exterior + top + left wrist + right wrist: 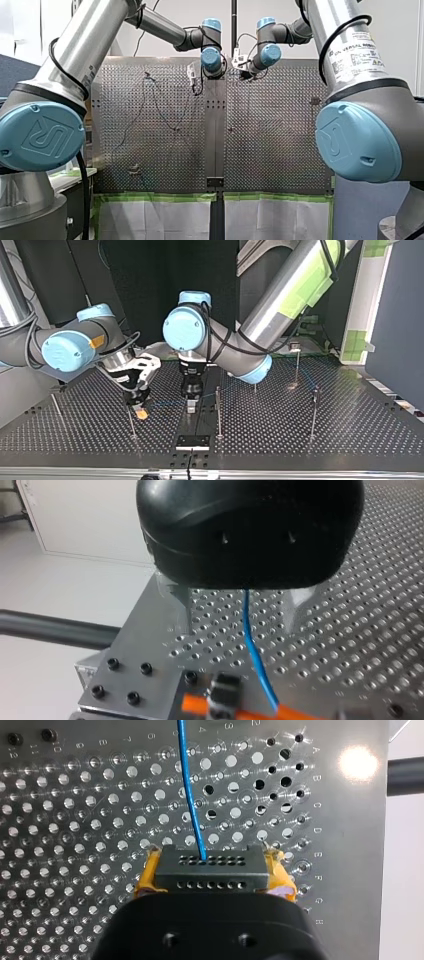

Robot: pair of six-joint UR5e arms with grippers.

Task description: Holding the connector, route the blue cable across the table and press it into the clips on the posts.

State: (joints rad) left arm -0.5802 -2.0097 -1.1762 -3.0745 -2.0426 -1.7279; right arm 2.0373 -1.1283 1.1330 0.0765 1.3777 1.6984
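Observation:
In the right wrist view my right gripper (214, 870), with yellow pads (146, 874), is shut on a grey connector block (210, 862). The blue cable (192, 805) leaves the block and runs ahead over the perforated table. In the left wrist view the blue cable (255, 650) passes between the metal fingers (184, 607) of my left gripper (241, 622), which stand apart and clear of it. In the top view my right gripper (140, 409) hangs low at the left of centre, and my left gripper (191, 404) points down beside it, close to the table.
Thin posts stand on the table in the top view: one (218, 411) just right of my left gripper, one (132, 424) under my right gripper, others (314, 412) (297, 364) further right. A small black plate (192, 441) sits at the near edge.

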